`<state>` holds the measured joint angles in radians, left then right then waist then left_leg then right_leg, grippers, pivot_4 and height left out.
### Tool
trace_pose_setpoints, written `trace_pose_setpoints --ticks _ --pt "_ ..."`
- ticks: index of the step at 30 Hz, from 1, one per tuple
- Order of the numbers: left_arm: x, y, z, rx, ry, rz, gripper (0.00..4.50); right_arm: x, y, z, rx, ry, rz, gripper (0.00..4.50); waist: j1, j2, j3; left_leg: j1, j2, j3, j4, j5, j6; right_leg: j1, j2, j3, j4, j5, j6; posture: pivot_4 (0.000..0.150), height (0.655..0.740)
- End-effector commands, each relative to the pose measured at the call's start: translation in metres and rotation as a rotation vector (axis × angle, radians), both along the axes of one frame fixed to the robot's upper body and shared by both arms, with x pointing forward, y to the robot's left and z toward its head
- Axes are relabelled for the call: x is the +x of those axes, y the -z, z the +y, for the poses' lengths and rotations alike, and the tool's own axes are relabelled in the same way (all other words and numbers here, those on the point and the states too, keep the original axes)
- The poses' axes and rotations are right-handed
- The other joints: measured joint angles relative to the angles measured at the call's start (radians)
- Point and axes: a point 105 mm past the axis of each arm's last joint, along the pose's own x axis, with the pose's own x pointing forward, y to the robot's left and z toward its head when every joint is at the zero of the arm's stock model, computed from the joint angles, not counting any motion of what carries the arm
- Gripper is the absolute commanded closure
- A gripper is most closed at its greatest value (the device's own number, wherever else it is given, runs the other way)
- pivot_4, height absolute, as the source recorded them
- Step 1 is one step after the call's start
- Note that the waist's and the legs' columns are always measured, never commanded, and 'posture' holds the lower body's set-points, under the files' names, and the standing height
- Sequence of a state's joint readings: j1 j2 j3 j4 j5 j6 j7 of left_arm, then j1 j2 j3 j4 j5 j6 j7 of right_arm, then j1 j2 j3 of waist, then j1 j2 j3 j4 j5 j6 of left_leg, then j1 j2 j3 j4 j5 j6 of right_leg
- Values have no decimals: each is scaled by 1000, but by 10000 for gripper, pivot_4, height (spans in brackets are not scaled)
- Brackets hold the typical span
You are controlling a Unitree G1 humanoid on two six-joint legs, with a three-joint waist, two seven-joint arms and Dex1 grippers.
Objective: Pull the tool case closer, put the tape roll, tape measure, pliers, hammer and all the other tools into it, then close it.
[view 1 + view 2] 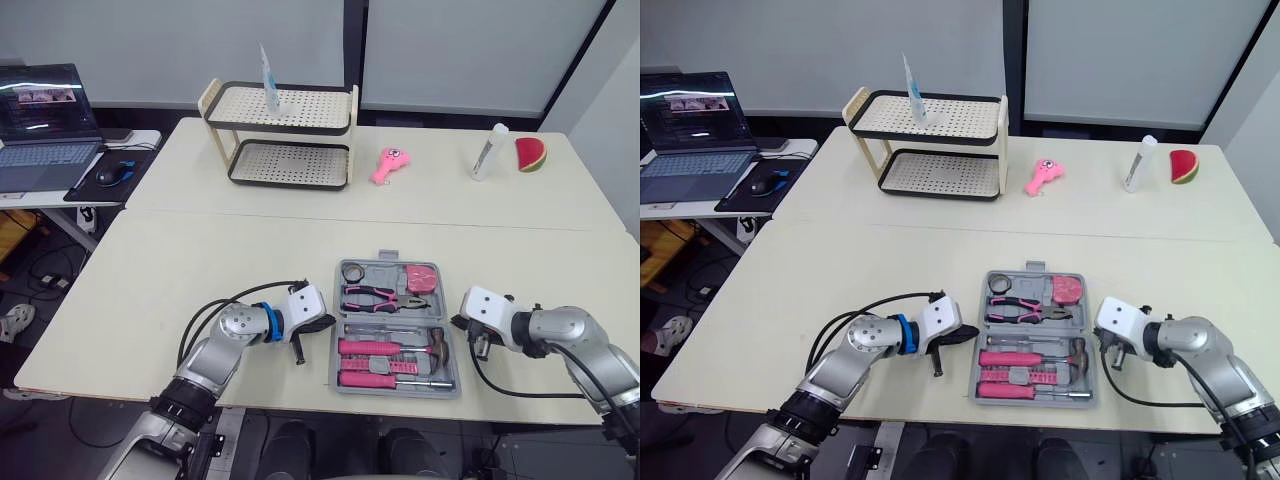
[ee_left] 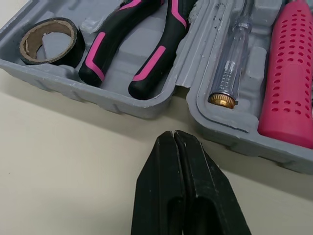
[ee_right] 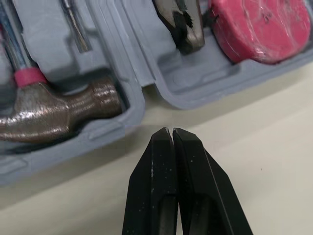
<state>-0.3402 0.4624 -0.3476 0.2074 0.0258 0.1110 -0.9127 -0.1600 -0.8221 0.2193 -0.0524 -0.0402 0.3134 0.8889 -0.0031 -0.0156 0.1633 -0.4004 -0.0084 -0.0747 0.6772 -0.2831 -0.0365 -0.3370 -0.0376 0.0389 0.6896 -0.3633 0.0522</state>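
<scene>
The grey tool case (image 1: 394, 327) lies open near the table's front edge, both halves flat. Its far half holds the black tape roll (image 2: 48, 41), the pink-and-black pliers (image 1: 377, 296) and the pink tape measure (image 1: 421, 279). The near half holds the hammer (image 3: 58, 110), a pink-handled tool (image 2: 288, 73) and a clear-handled screwdriver (image 2: 229, 63). My left gripper (image 2: 174, 134) is shut and empty, just off the case's left side. My right gripper (image 3: 169, 131) is shut and empty too, just off the case's right side by the hinge gap.
A two-tier perforated rack (image 1: 285, 135) stands at the back. A pink toy (image 1: 388, 164), a white tube (image 1: 489, 152) and a watermelon slice (image 1: 530, 155) lie on the far table. A laptop (image 1: 45, 125) and mouse (image 1: 112, 173) sit on a side desk to the left.
</scene>
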Motion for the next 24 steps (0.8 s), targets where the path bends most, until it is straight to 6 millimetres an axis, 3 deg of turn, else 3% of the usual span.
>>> trace_pose_setpoints --ticks 1,17,24 --pt "1 -2 -6 15 49 -34 45000 3 0 6 3 -24 -14 44929 0 0 0 0 0 0 0 0 0 0 0 0 0 0 0 1500 7290" --pt "9 -7 -20 -11 69 -93 45000 2 0 19 29 -62 -6 44929 -1 0 0 0 0 0 0 0 0 0 0 0 1 0 0 1500 7290" --pt "1 -9 -25 -16 128 -99 45000 -3 1 26 46 -90 16 44929 -1 0 0 0 0 0 0 0 0 0 0 0 1 0 0 1500 7290"
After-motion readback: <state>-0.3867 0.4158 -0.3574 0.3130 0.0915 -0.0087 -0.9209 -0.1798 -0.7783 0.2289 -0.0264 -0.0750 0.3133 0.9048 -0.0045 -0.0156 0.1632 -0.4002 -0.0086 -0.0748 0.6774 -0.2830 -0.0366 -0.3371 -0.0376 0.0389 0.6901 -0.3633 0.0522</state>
